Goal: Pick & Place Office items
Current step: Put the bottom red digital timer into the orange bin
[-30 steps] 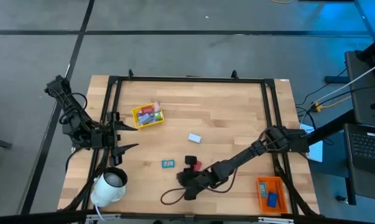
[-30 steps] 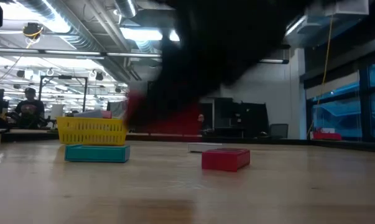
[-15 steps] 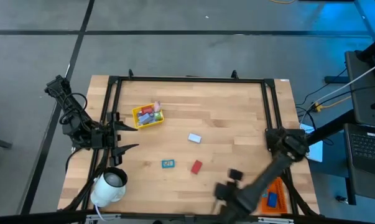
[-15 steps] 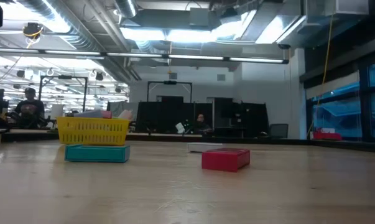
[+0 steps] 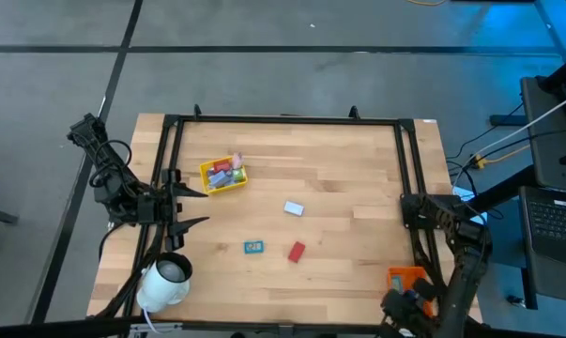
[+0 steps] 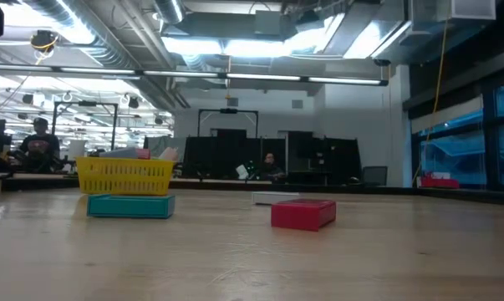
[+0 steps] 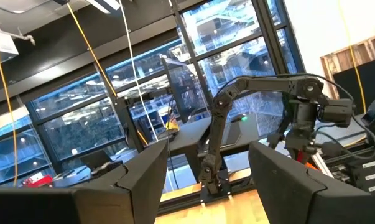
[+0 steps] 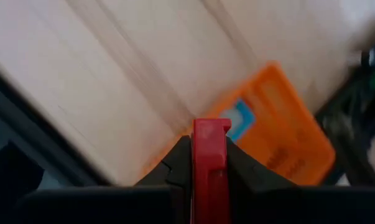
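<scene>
My right gripper (image 5: 402, 302) hangs over the table's near right corner, shut on a small red piece (image 8: 209, 144), just above the orange tray (image 8: 285, 127), which holds a blue piece (image 8: 240, 118). On the bare wood lie another red piece (image 5: 297, 251), a teal piece (image 5: 253, 247) and a light blue piece (image 5: 294, 208), each flat on its broad face. The yellow tray (image 5: 223, 176) holds several more pieces. My left gripper (image 5: 191, 207) waits open at the table's left edge, pointing across the table. My right gripper pinches the red piece's two broad faces (image 8: 209, 163) between its two fingers. The piece stands edge-on and its free end (image 8: 210, 127) sticks out past the fingertips. The fingers slant down from above. The piece is lifted clear, over the edge of the orange tray.
A white roll (image 5: 165, 280) stands at the near left corner. A black frame rail (image 5: 283, 119) runs round the table top. The orange tray (image 5: 406, 278) sits tight against the right rail. Bare wood lies between the loose pieces and the right side.
My right gripper has swung from the near middle of the table, beside the loose red piece, toward the right edge and over the orange tray, rising and rolling its wrist on the way, shut the whole time. The pieces on the table have stayed put.
</scene>
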### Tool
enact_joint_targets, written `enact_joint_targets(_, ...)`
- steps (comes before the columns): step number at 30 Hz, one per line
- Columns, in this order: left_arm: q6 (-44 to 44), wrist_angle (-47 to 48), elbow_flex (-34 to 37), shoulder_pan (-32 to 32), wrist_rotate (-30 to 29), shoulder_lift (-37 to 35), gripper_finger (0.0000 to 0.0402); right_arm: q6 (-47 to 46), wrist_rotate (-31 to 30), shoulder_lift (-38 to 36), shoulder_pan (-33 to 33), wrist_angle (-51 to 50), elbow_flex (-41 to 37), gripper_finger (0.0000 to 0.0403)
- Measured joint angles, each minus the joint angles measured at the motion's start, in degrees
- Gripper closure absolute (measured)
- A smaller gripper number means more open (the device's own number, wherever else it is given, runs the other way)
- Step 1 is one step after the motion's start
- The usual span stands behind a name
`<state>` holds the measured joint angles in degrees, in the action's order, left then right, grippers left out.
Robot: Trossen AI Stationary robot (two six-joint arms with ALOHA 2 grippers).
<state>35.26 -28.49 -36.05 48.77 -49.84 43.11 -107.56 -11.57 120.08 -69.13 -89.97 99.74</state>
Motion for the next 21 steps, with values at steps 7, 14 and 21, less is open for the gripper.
enact_joint_targets(7, -1.0, 0.0, 0.0, 0.0, 2.1, 0.2, 0.018, -8.1, 3.7, 0.4, -3.8, -0.1, 0.0, 0.0335)
enact_joint_targets(14, -1.9, 0.0, 0.0, 0.1, 3.4, 0.7, 0.018, -10.0, 3.3, 0.4, -4.3, 0.0, -1.0, 0.0316)
enact_joint_targets(21, -2.3, 0.0, 0.0, 0.1, 3.5, 0.9, 0.018, -9.4, 2.4, 0.5, -4.2, -0.1, -1.8, 0.0239)
